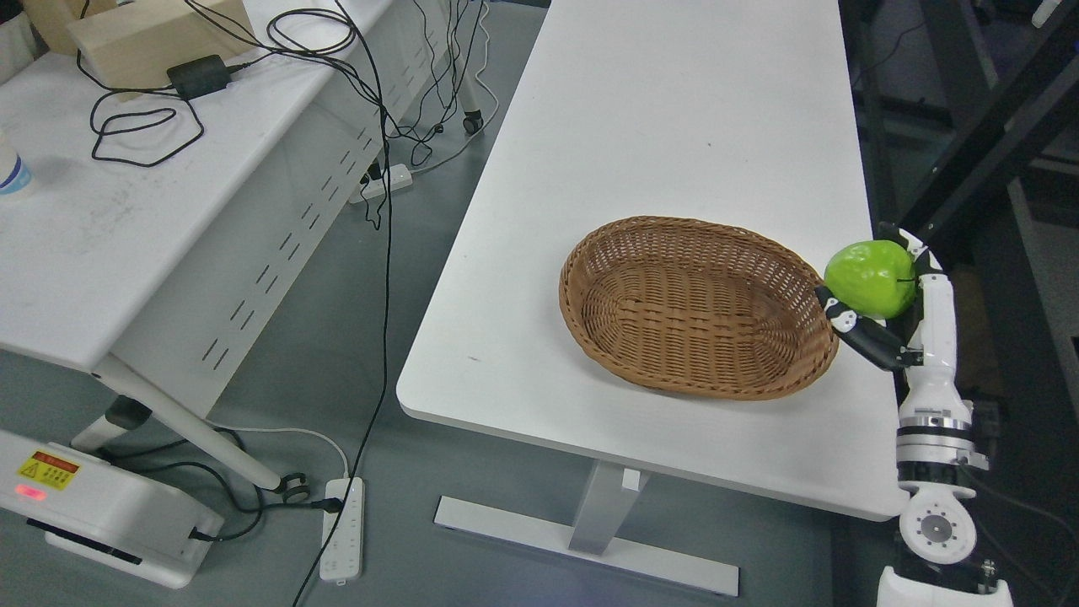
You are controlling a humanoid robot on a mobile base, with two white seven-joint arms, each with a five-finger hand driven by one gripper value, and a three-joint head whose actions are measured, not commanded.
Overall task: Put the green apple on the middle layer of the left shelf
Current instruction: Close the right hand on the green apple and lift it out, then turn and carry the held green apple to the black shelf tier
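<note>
A shiny green apple (870,276) is held in my right hand (877,303), whose arm rises from the lower right. The black-tipped fingers (860,333) curl under and behind the fruit. The hand with the apple hangs just past the right rim of an empty brown wicker basket (590,261), near the right edge of the white table (657,110). No shelf with layers shows in the head view. My left arm does not show.
A second white table (101,228) at the left carries a black power adapter (199,76), cables and a wooden box (152,34). Power strips (342,529) and cords lie on the grey floor between the tables. A dark metal frame (995,126) stands at the far right.
</note>
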